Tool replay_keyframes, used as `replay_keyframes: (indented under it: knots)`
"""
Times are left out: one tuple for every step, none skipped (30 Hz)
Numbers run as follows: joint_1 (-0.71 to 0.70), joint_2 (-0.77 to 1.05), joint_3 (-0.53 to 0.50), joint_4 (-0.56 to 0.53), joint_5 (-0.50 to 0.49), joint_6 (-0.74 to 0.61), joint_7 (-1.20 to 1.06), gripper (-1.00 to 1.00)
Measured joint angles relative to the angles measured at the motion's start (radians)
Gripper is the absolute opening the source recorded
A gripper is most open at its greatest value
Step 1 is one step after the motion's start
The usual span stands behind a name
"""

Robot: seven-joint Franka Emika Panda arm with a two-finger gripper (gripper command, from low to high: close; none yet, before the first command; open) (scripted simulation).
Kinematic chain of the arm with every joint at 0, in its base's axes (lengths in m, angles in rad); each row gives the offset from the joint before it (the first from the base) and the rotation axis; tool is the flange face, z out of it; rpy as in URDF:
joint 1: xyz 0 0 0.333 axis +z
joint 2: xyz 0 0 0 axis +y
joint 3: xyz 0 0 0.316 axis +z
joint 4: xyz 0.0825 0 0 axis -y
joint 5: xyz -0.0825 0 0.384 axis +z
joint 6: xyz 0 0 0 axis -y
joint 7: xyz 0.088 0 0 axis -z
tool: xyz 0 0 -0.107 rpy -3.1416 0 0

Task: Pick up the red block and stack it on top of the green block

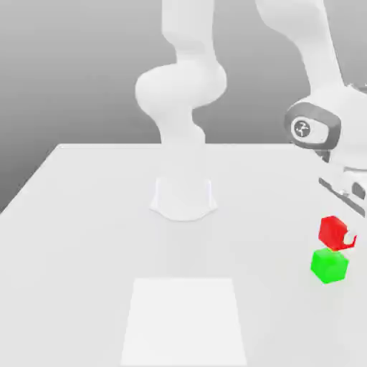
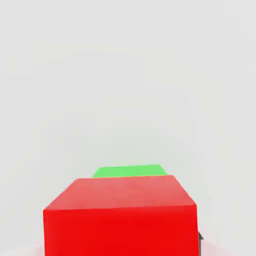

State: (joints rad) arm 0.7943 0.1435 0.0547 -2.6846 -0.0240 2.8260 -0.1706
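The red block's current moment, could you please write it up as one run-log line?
phase: stacking | tool: shut on red block | red block: directly above green block, contact unclear | green block: on table, exterior view's right

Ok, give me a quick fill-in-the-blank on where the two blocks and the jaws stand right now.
1. The gripper holds the ____ block in its jaws.
2. The held block sits directly ____ the green block.
3. Both blocks are at the exterior view's ____ side of the table.
4. In the hand view, the block partly hidden behind the red one is ____.

Missing words: red; above; right; green
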Motion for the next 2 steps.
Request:
replay_keyframes:
  knots:
    - [0.000,0.000,0.000,0.000,0.000,0.000,0.000,1.00]
    - [0.000,0.000,0.000,0.000,0.000,0.000,0.000,1.00]
